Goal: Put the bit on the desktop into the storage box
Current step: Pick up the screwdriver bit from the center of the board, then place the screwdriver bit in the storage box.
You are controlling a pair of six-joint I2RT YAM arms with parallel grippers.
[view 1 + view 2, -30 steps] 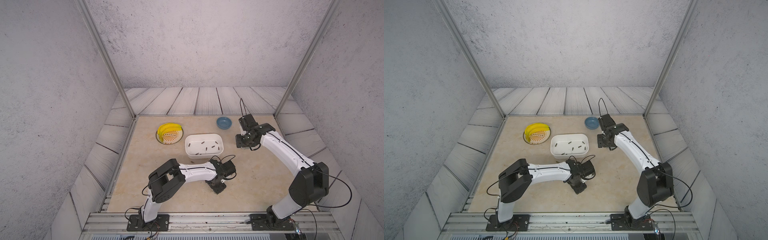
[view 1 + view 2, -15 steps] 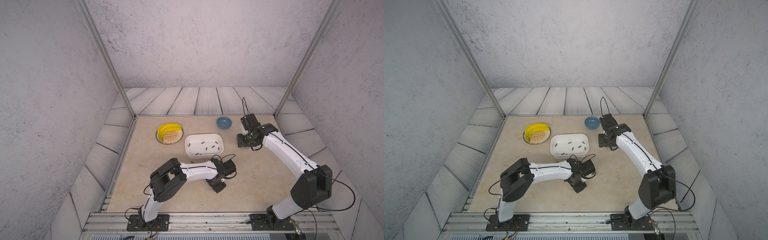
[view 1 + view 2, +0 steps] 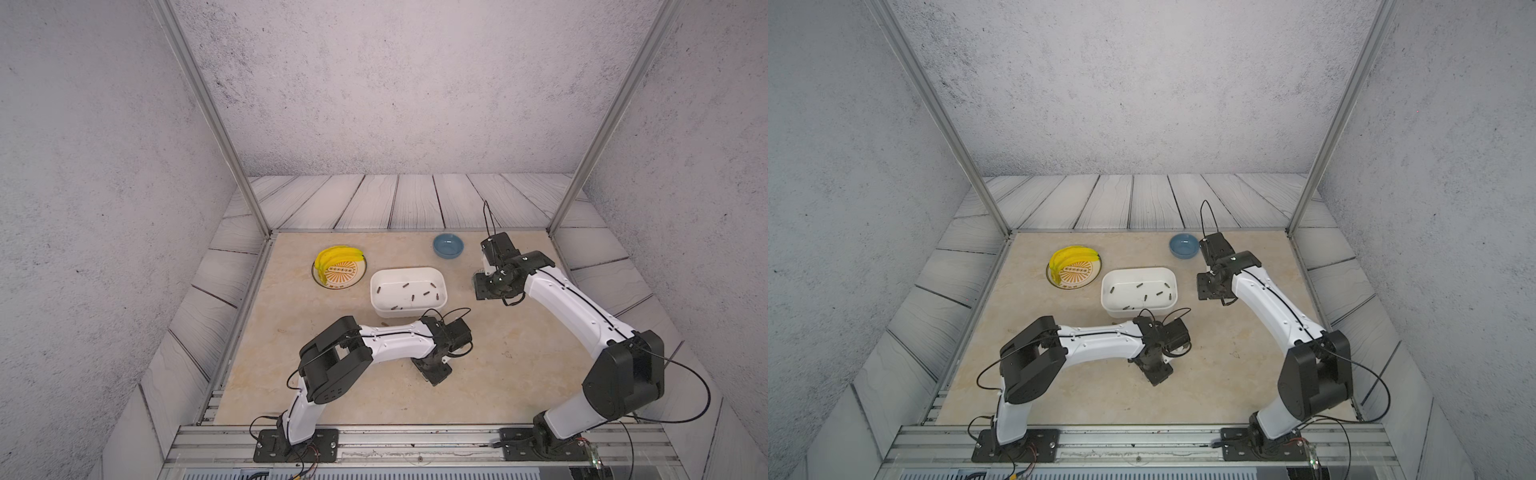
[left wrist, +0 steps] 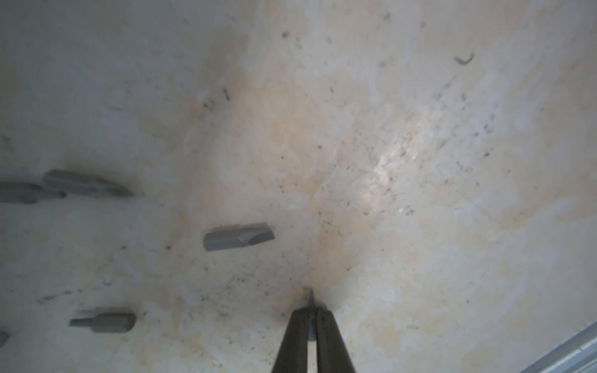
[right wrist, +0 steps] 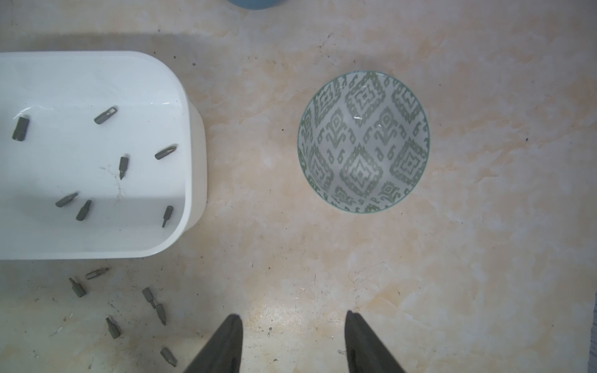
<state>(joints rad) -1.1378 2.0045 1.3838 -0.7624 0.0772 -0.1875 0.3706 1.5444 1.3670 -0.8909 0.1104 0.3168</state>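
Roughly half done: seven bits (image 5: pixel 164 151) show in the storage box (image 5: pixel 195 181).
My left gripper (image 4: pixel 312 310) seems clenched on another bit (image 4: pixel 311 334); right gripper (image 5: pixel 294 316) released, empty; loose bits (image 5: pixel 149 295) lie on the desktop (image 5: pixel 290 258).

The left arm (image 3: pixel 390 343) lies low and bent at the elbow, its wrist turned so that the left gripper (image 4: pixel 311 311) points straight down. Its two dark fingers (image 4: pixel 295 339) are pressed nearly together, pinching a small grey bit (image 4: pixel 311 336). The right arm (image 3: pixel 573 307) stretches far forward and raised. The right gripper (image 5: pixel 292 318) faces down, its fingers standing well apart.
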